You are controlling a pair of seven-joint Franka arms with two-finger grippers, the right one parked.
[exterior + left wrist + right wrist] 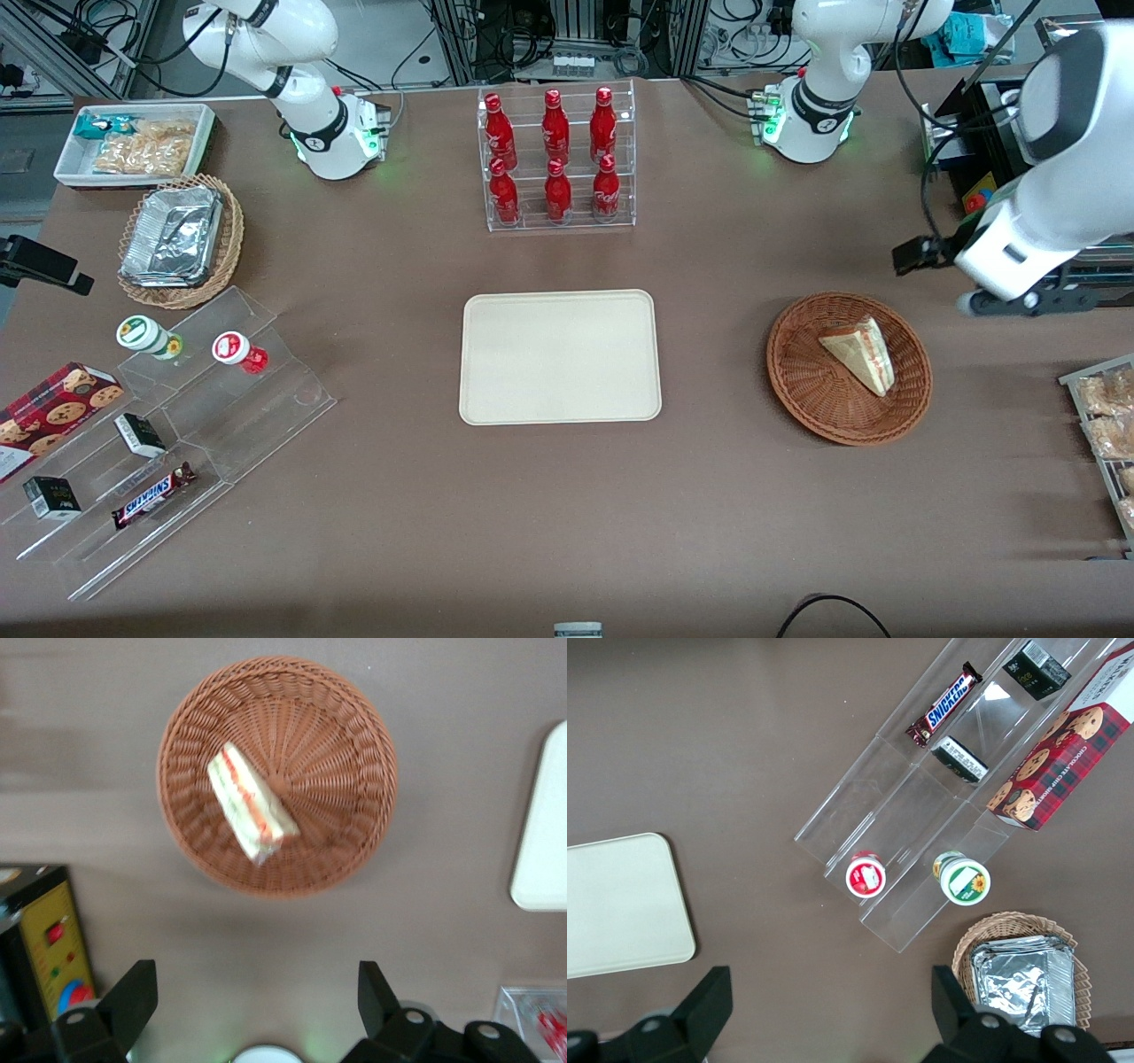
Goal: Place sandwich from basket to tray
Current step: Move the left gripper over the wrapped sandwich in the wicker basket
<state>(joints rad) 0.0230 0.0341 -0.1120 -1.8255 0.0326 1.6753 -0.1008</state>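
**Left wrist view: claw spread above basket, sandwich untouched**

Seen in the left wrist view — black two-finger claw [257, 1001] spread wide, nothing between its fingers, hovering over the brown table [567, 514] just beside the round reddish-brown woven wicker basket [354, 735]. Lying in that basket: small triangular white-bread sandwich [251, 804] with red and green filling along its cut edge. Well apart, toward the parked arm's end — flat rectangular cream-beige tray [560, 356], bare.
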